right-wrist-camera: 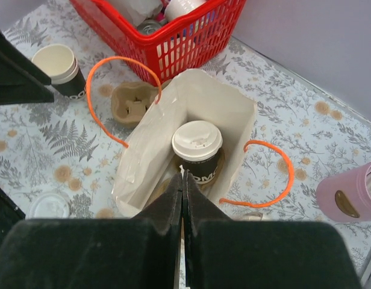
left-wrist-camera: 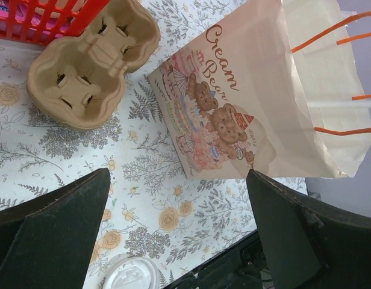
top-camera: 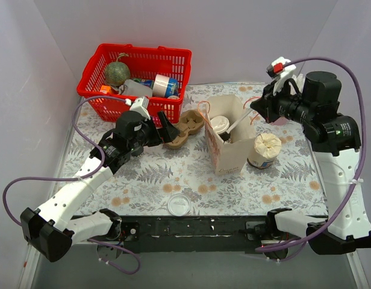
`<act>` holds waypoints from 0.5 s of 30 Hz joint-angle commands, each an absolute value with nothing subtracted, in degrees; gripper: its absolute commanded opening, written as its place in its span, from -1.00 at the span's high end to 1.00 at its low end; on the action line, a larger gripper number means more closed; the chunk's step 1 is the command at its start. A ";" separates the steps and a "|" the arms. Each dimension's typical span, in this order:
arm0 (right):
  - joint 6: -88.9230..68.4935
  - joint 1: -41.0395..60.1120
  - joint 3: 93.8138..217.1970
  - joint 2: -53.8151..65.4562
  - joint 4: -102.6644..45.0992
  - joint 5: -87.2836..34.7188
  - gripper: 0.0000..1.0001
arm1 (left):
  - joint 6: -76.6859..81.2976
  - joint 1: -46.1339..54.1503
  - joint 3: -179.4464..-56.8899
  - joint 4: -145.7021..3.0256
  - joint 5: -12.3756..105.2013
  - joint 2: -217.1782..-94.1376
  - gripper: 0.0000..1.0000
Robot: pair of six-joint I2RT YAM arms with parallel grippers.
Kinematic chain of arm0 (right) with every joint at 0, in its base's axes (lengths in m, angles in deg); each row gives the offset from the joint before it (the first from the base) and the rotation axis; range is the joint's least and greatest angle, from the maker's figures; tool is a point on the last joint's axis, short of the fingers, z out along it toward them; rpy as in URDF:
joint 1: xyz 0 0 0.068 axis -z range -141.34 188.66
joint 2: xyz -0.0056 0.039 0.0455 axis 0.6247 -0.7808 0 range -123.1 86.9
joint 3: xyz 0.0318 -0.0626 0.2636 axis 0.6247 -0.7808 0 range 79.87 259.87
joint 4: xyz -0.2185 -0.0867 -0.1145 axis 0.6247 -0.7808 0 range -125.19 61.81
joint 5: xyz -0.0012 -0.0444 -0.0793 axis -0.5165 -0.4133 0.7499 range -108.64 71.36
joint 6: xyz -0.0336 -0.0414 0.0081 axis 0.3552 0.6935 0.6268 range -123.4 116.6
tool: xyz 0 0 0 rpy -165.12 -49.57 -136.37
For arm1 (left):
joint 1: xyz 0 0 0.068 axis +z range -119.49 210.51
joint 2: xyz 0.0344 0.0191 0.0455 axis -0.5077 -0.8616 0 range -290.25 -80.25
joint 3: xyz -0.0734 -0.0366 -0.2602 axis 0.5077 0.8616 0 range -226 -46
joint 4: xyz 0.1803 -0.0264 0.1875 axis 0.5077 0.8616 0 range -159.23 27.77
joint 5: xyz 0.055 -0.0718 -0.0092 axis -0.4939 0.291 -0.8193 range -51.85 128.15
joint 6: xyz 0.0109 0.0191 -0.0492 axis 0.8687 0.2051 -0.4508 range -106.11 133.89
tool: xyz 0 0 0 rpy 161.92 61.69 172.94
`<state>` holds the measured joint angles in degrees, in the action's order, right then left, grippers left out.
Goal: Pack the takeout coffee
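One white-lidded, dark-banded paper coffee cup [right-wrist-camera: 197, 150] inside one cream paper bag [right-wrist-camera: 143, 156], two orange cord handles [right-wrist-camera: 116, 58]. Left tool [left-wrist-camera: 179, 235] wide, empty; right tool [right-wrist-camera: 183, 192] closed tight above bag.

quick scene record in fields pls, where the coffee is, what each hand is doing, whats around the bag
takeout coffee: upright inside the paper bag, lid on
paper bag: standing open mid-table, orange handles spread
left hand: open, empty, over the table by the cup carrier's left end
right hand: shut on a thin white stick, raised near the bag's open top
cup carrier: empty, left of the bag, by the red basket
loose lid: on the table near the front edge
white tub: right of the bag
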<state>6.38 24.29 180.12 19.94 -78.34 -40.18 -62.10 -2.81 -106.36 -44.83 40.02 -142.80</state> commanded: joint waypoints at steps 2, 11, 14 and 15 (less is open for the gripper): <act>11.19 23.02 176.20 19.67 -81.01 -41.93 0.97 | -61.79 -2.63 -105.68 -45.15 40.17 -142.92 -0.96; 12.25 19.15 170.67 16.85 -80.05 -39.56 0.71 | -62.40 -2.71 -104.97 -45.07 40.17 -142.21 -0.96; 11.37 19.06 170.05 17.03 -78.99 -38.51 0.03 | -62.40 -2.63 -105.06 -44.80 40.00 -142.13 -0.96; 11.02 19.15 170.05 17.20 -77.94 -37.63 -0.09 | -62.40 -2.63 -105.24 -44.80 40.00 -142.13 -0.96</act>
